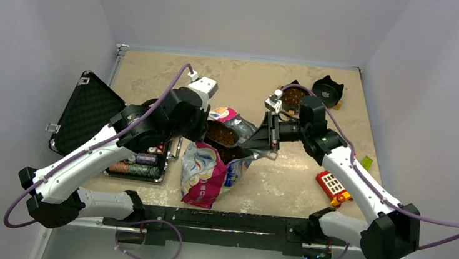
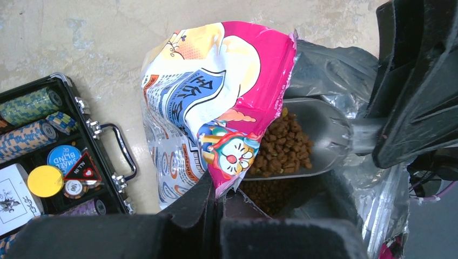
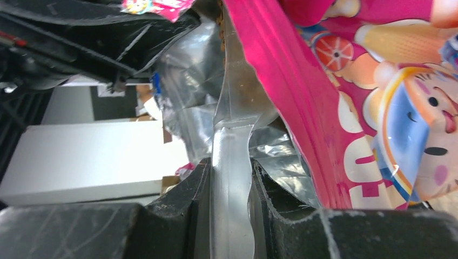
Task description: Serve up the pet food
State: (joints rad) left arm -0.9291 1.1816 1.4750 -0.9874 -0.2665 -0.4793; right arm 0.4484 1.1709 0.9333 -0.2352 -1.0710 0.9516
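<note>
From above, the bag (image 1: 204, 174) is upright. Left wrist view: the left pincer (image 2: 219, 194) is clamping the bag's rim to hold its mouth open for the scoop (image 2: 324, 127) carrying kibble (image 2: 286, 148) just inside. Right wrist view: the right pincer (image 3: 229, 172) is clamping the scoop's handle.

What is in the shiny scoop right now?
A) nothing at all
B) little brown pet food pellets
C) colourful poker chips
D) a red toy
B: the scoop held by the right pincer carries a heap of small brown pellets, just inside the mouth of the open bag.
</note>
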